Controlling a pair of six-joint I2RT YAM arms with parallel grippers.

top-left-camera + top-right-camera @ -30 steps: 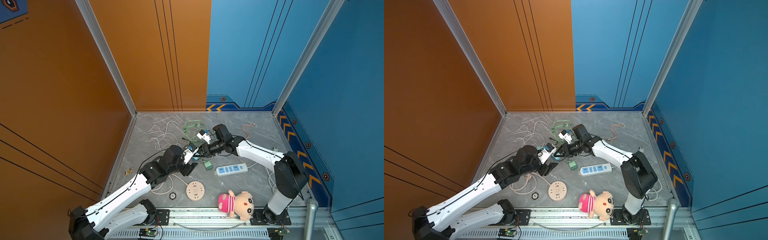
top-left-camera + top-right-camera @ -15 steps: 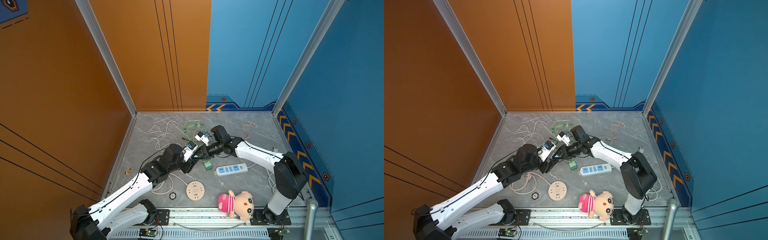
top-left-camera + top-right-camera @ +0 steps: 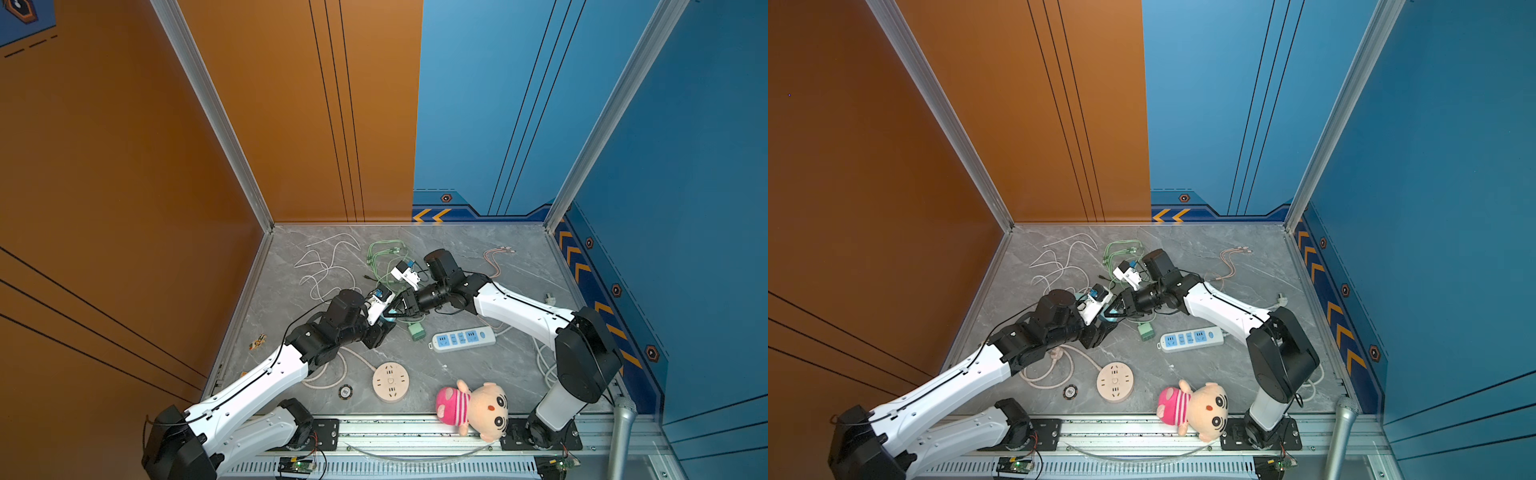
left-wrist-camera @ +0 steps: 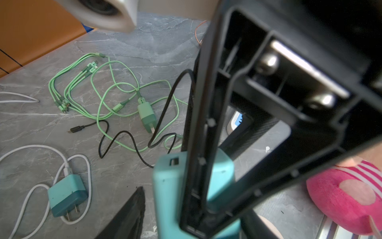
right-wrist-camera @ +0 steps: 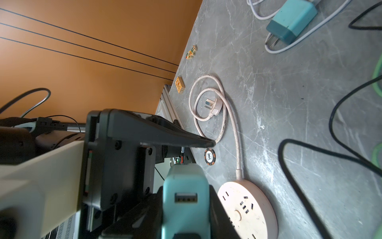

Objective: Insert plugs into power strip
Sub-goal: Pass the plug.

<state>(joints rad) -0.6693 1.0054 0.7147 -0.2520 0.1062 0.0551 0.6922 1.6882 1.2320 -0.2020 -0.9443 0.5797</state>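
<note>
Seeing both arms stretched inward, pincers nose to nose above mid-surface. Got right arm with base link upright, long white forearm slanting down and across, wrist rolled sideways. Reading right pincer as pinching teal plug by two flanks, USB port facing out, held clear of the surface. Got left arm low, forearm climbing from the rail, elbow folded, wrist aimed straight at the right pincer. Reading left pincer as spread around that same plug: one finger standing off it, other finger just beside it; can't confirm contact. Spotting second teal plug flat on the surface near the left pincer, prongs out, and mint green plug lying farther out from it. Spotting second mint green plug on the surface near both pincers, between them and the power strip, itself near the right pincer on the right arm's base side.
</note>
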